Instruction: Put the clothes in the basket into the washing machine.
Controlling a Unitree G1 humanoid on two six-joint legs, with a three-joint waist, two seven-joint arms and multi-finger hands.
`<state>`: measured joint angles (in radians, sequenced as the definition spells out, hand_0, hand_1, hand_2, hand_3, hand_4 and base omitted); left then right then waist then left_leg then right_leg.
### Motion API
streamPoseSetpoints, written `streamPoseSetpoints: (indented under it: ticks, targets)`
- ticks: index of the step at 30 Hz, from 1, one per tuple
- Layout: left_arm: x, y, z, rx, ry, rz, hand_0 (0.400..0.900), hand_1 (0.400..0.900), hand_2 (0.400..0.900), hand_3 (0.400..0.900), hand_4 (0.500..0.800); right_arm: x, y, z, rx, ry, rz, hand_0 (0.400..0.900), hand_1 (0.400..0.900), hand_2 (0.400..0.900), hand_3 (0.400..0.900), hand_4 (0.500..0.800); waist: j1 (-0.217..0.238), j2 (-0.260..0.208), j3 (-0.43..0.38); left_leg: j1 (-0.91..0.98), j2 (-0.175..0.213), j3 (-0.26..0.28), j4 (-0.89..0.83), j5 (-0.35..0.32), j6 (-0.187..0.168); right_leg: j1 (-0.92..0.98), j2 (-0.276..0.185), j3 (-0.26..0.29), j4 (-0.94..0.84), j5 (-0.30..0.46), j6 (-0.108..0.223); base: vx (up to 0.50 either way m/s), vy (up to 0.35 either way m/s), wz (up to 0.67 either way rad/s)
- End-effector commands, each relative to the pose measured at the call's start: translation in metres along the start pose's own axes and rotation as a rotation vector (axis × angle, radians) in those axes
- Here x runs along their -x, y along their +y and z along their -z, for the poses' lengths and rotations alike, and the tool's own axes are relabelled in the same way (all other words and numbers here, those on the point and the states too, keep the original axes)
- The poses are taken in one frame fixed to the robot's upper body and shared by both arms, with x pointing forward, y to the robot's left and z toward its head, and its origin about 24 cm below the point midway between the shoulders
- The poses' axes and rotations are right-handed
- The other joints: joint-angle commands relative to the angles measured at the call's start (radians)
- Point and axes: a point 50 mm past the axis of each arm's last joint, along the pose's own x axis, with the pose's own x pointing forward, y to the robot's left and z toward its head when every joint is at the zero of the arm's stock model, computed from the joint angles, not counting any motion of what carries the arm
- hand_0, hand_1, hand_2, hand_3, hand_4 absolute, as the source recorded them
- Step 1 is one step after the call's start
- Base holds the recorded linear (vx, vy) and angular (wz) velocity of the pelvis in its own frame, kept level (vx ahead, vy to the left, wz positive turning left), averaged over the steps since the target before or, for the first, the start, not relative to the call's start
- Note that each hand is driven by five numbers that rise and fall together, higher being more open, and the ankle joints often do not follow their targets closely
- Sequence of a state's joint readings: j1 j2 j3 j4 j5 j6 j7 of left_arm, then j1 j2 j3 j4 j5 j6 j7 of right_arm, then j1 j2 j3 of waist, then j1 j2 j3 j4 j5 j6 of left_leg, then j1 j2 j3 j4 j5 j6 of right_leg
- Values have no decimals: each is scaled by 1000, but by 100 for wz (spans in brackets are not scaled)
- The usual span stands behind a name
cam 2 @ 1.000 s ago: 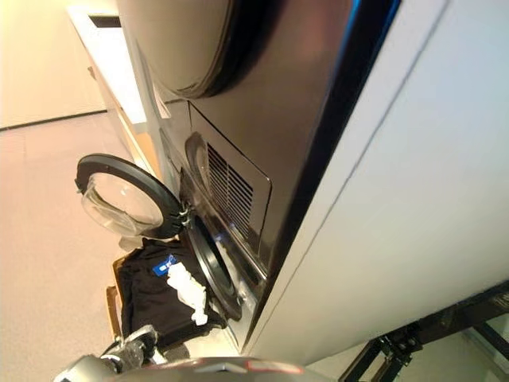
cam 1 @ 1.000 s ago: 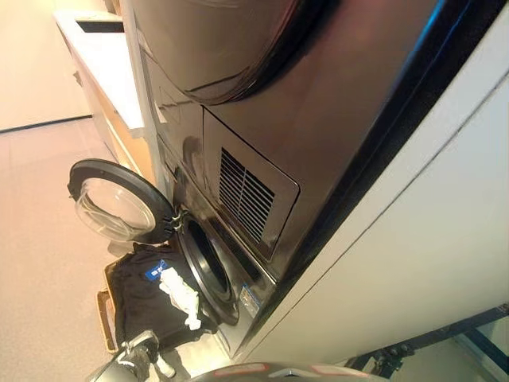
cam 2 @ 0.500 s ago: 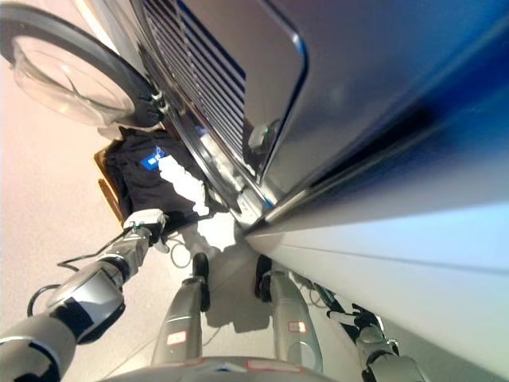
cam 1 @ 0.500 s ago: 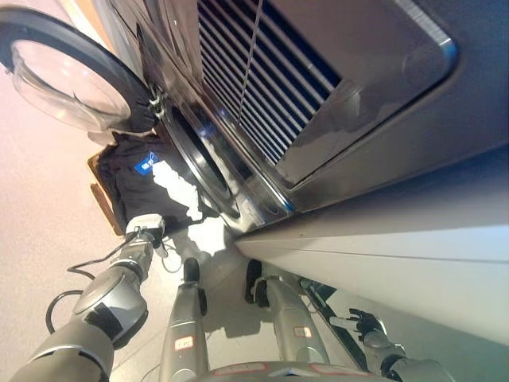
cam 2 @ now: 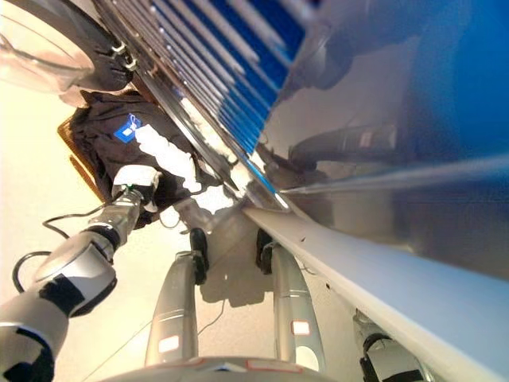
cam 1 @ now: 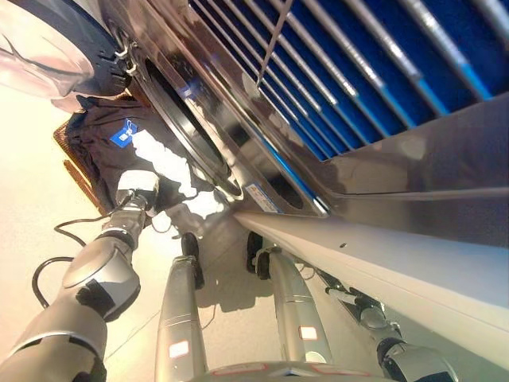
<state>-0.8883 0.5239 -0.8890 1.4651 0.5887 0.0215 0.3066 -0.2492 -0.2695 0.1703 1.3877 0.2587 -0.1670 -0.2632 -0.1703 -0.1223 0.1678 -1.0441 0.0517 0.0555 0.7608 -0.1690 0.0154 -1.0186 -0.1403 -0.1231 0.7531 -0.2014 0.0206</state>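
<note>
A brown wicker basket (cam 1: 67,153) stands on the floor right in front of the washing machine's round drum opening (cam 1: 181,121). It holds dark clothes (cam 1: 97,147) with a blue tag and a white garment (cam 1: 161,165) on top. The machine's door (cam 1: 44,49) hangs open at the upper left. My left arm reaches to the basket's near side. My left hand (cam 1: 143,186) rests at the dark clothes, its fingers hidden. My right hand (cam 1: 364,305) hangs low at the lower right beside the machine, away from the basket.
The machine's steel front with a slatted vent (cam 1: 374,87) fills the upper right, very close to the camera. A pale cabinet side (cam 1: 382,263) runs below it. Pale floor (cam 1: 32,207) lies to the left of the basket.
The whole picture has shifted: the camera has tipped down and closer to the machine. My left hand stays at the basket's clothes. No garment has visibly left the basket.
</note>
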Motion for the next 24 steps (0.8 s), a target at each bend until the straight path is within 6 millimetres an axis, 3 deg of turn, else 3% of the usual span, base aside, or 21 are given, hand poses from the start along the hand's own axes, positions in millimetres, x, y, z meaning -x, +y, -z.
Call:
streamPoseSetpoints:
  ticks: [1, 6, 11, 12, 13, 15, 18, 24]
  targets:
    - [-4, 25, 25, -97, 81, -124, 900, 900, 900, 900, 800, 7, -35, 46, 9, 114, 150, 900, 900, 900, 900, 800, -15, 43, -26, 50, 7, 22, -107, -7, -11, -16, 18, 3, -51, 126, 8, 30, 51, -11]
    - [-7, 55, 34, -101, 118, -250, 900, 900, 900, 900, 800, 6, -32, 37, -27, 82, 163, 900, 900, 900, 900, 800, -18, 44, -13, -3, 3, 32, -70, -24, -3, -68, 26, 7, -37, 124, 3, 13, 41, -9]
    - [-8, 106, 51, -88, 177, -447, 900, 900, 900, 900, 800, 5, -25, 28, -78, 41, 173, 900, 900, 900, 900, 800, -26, 44, 3, -107, -3, 39, 0, -48, 10, -166, 31, 16, 10, 123, 1, -13, 36, -8]
    - [-8, 106, 52, -88, 177, -448, 900, 900, 900, 900, 800, 5, -25, 28, -78, 41, 173, 900, 900, 900, 900, 800, -26, 44, 1, -109, -3, 39, 2, -48, 10, -168, 31, 16, 11, 123, 1, -15, 30, -10]
    - [-7, 121, 56, -98, 192, -506, 900, 900, 900, 900, 800, 5, -23, 27, -94, 27, 173, 900, 900, 900, 900, 800, -29, 43, 5, -146, -1, 39, 26, -54, 13, -200, 30, 19, 22, 126, 1, -7, 18, -7]
    - [-6, 127, 59, -85, 204, -540, 900, 900, 900, 900, 800, 6, -23, 28, -105, 27, 175, 900, 900, 900, 900, 800, -30, 42, 0, -163, 0, 42, 34, -59, 14, -217, 28, 17, 26, 124, 0, 0, 17, -9]
    - [-2, 153, 65, -103, 223, -647, 900, 900, 900, 900, 800, 8, -16, 26, -135, 0, 162, 900, 900, 900, 900, 800, -35, 40, 1, -214, 1, 46, 71, -73, 23, -265, 36, 21, 48, 119, -2, 7, 6, -10]
    - [-2, 154, 60, -102, 223, -684, 900, 900, 900, 900, 800, 9, -16, 26, -167, -33, 168, 900, 900, 900, 900, 800, -50, 33, 3, -281, -2, 42, 134, -92, 32, -334, 44, 26, 93, 102, -9, -9, 3, -7]
